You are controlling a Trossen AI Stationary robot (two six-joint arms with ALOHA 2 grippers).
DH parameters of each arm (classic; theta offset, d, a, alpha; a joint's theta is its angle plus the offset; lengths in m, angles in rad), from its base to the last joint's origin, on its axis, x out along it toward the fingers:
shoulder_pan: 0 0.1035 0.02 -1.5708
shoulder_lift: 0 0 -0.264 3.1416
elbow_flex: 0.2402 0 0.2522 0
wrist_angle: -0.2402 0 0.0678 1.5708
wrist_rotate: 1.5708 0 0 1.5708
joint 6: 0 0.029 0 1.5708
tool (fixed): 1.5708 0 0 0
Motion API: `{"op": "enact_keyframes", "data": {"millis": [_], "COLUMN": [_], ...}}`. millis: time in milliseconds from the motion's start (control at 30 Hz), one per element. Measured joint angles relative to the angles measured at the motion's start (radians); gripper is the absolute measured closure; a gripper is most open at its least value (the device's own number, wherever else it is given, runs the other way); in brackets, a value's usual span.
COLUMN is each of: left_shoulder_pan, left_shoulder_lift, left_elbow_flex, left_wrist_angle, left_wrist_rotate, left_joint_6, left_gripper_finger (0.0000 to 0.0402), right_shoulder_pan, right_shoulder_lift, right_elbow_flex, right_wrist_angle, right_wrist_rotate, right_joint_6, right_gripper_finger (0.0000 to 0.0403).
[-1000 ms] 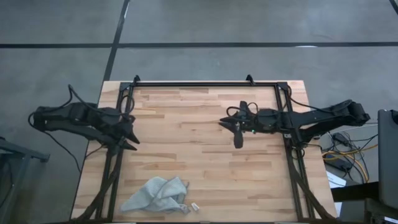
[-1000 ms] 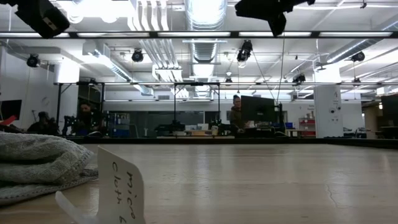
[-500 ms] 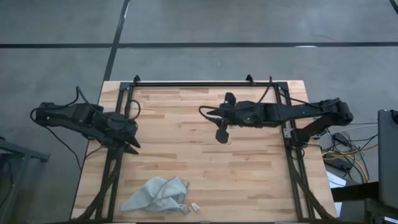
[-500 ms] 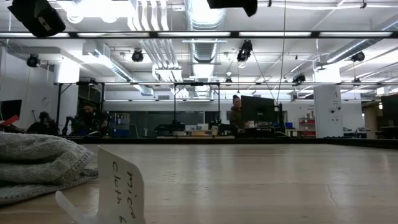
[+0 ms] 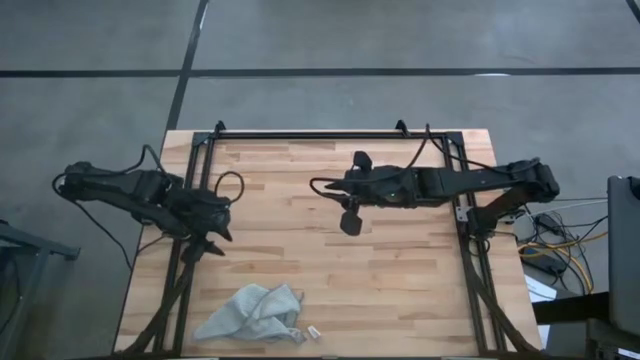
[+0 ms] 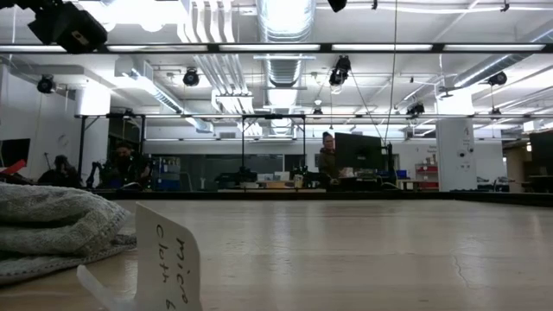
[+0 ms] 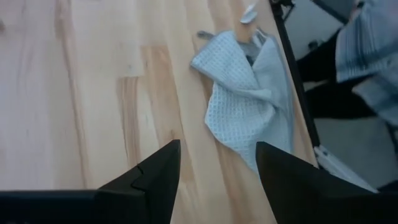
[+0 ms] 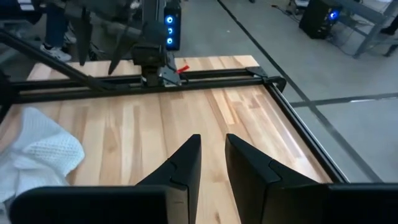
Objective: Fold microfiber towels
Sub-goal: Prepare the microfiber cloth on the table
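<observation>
While I am watching from my station, I am counting these things in the four views:

Towels: one microfiber towel (image 5: 251, 312) is lying crumpled, not folded, near the front edge of the table (image 5: 330, 270), toward the left arm's side. It is also showing as a pale waffle cloth in the left wrist view (image 7: 249, 102), and at the edge of the low view (image 6: 52, 229).

Tags: one small white tag (image 5: 312, 331) is lying on the wood just beside the towel. In the low view one white card (image 6: 168, 257) with handwriting is standing close to the camera; I cannot tell if it is the same piece.

Arms: two dark arms are reaching over the table, one from each side.

Left gripper: the left gripper (image 5: 212, 243) is hovering above the left side of the table, well apart from the towel. Its two fingers (image 7: 155, 177) are standing about half open, and nothing is between them.

Right gripper: the right gripper (image 5: 349, 220) is hanging above the middle of the table, toward the back half. Its two fingers (image 8: 180, 168) are standing only a little apart, with a narrow gap, and they are not pinching anything.

Frame: one black metal frame (image 5: 330, 134) is running around the tabletop.

People: I am seeing about three persons sitting far behind in the room, in the low view.
</observation>
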State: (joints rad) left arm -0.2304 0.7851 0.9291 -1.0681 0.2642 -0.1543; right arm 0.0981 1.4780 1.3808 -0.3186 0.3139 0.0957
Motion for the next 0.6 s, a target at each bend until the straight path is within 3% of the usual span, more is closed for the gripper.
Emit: {"op": "enact_keyframes", "data": {"millis": [300,600], "left_shoulder_pan": [-0.043,-0.206], "left_shoulder_lift": [0.002,0.031], "left_elbow_flex": [0.0,0.0], "left_wrist_angle": [-0.004,-0.071], "left_wrist_rotate": [0.005,0.004], "left_joint_6": [0.03,0.153], "left_gripper_finger": [0.019,0.0191], "right_shoulder_pan": [0.015,0.016], "right_shoulder_lift": [-0.049,-0.071], "right_elbow_flex": [0.0,0.0], "right_wrist_angle": [-0.017,-0.022], "right_wrist_rotate": [0.0,0.0], "right_joint_6": [0.017,0.01], "right_gripper_finger": [0.033,0.0337]}}
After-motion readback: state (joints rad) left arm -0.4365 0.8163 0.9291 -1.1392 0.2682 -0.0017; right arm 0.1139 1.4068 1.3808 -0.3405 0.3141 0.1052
